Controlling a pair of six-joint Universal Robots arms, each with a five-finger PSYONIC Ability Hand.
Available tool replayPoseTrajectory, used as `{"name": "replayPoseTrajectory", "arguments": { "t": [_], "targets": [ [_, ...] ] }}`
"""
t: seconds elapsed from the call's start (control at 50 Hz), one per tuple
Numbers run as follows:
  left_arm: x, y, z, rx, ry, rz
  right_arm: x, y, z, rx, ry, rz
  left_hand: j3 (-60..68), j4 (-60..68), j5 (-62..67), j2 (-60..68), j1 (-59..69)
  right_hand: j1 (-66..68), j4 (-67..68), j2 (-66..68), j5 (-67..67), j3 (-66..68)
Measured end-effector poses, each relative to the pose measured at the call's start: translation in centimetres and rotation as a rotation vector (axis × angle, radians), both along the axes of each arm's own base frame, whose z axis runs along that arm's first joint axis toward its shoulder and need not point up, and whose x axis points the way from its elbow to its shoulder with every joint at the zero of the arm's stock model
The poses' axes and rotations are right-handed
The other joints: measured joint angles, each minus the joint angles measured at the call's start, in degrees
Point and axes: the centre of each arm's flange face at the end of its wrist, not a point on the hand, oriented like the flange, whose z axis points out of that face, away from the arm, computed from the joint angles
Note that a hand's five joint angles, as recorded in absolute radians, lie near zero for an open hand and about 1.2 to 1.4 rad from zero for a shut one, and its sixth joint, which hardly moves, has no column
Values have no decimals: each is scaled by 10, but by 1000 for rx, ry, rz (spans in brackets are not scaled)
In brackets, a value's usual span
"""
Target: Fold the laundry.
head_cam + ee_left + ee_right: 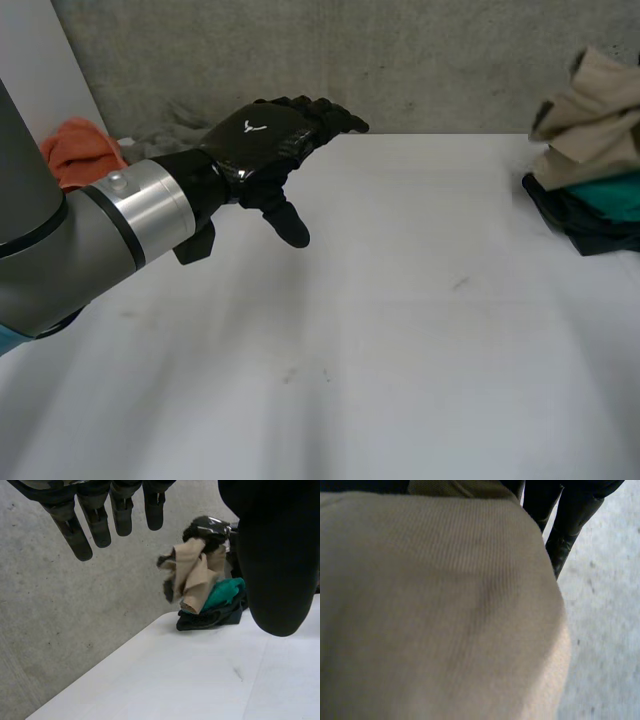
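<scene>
My left hand (265, 140) hovers open over the back left of the white table (400, 330), fingers (95, 520) straight and thumb apart, holding nothing. A beige cloth (595, 110) hangs bunched above a small pile at the table's right edge. In the left wrist view my right hand (207, 527) sits at the top of this beige cloth (192, 575), closed on it. The same beige cloth (430, 605) lies close under my right palm, with dark fingers (562, 535) beside it. The pile holds a teal cloth (605, 195) on a dark cloth (590, 230).
An orange cloth (80, 145) lies behind my left arm at the far left, on the table's back corner. A grey concrete wall runs along the back. The table's back edge is near the pile.
</scene>
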Motion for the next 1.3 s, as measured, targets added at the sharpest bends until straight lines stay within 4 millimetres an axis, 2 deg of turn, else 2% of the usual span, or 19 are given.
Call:
{"name": "replayPoseTrajectory", "arguments": {
  "t": [0.02, 0.04, 0.1, 0.12, 0.26, 0.36, 0.5, 0.52, 0.54, 0.56, 0.58, 0.62, 0.68, 0.76, 0.84, 0.94, 1.08, 1.16, 1.3],
  "targets": [
    [0, 0, 0, 0, 0, 0, 0, 0, 0, 0, 0, 0, 0, 0, 0, 0, 0, 0, 0, 0, 0, 0],
    [0, 0, -1, 2, -1, 0, -17, -3, -20, 32, -9, -5, 0, 0, 0, 0, 0, 0, 0, 0, 0, 0],
    [0, 0, -1, 4, -3, 1, -32, -4, -37, 61, -15, -13, 0, 0, 0, 0, 0, 0, 0, 0, 0, 0],
    [0, 0, -2, 5, -3, 2, -47, -4, -51, 87, -17, -23, 0, 0, 0, 0, 0, 0, 0, 0, 0, 0],
    [1, 0, -2, 5, -4, 5, -82, 2, -80, 147, -2, -43, 0, 0, 0, 0, 0, 0, 0, 0, 6, 0],
    [1, 1, -1, 1, -2, 4, -91, 7, -91, 176, 24, -27, 0, 0, 0, 0, 0, 0, 0, 0, 6, 0],
    [1, 1, 0, -2, 0, 3, -90, 10, -98, 193, 40, -8, 0, 0, 0, 0, 0, 0, 0, 0, 15, 2],
    [0, 1, 0, -3, 0, 2, -88, 12, -101, 200, 40, -4, 0, 0, 0, 0, 0, -100, -147, -150, -109, -144],
    [0, 1, 0, -3, 0, 2, -87, 12, -101, 202, 39, -4, 0, 0, 0, 0, 0, -158, -214, -223, -170, -210],
    [0, 1, 0, -3, 1, 2, -87, 12, -102, 203, 38, -4, 0, 0, 0, 0, 0, -158, -214, -223, -170, -210],
    [0, 1, 0, -4, 1, 2, -86, 13, -101, 205, 36, -5, 0, 0, 0, 0, 0, -252, -313, -324, -261, -320],
    [0, 1, 0, -5, 3, 2, -85, 14, -100, 210, 27, -10, 0, 0, 0, 0, 0, -410, -515, -512, -452, -512],
    [0, 1, 0, -7, 5, 3, -87, 18, -87, 206, 6, -40, 0, 0, 0, 0, 0, -428, -548, -548, -505, -557],
    [0, 1, 1, -9, 7, 3, -95, 22, -70, 208, -25, -87, 0, 0, 0, 0, 0, -428, -548, -548, -508, -557],
    [1, 2, 4, -15, 10, 3, -114, 33, -44, 229, -70, -169, 0, 0, 0, 0, 0, -428, -548, -548, -509, -557],
    [1, 3, 5, -17, 12, 2, -134, 47, -26, 234, -67, -255, 0, 0, 0, 0, 0, -428, -548, -548, -509, -557],
    [1, 5, 5, -17, 12, 0, -163, 63, -12, 171, 12, -443, 0, 0, 0, 0, 0, -428, -548, -548, -509, -557],
    [1, 5, 4, -16, 11, 0, -180, 69, 1, 94, 101, -609, 0, 0, 0, 0, 0, -428, -548, -548, -509, -557],
    [1, 5, 4, -15, 11, -1, -186, 77, 24, 19, 212, -783, 0, 0, 0, 0, 0, -428, -548, -548, -509, -557]
  ]
}}
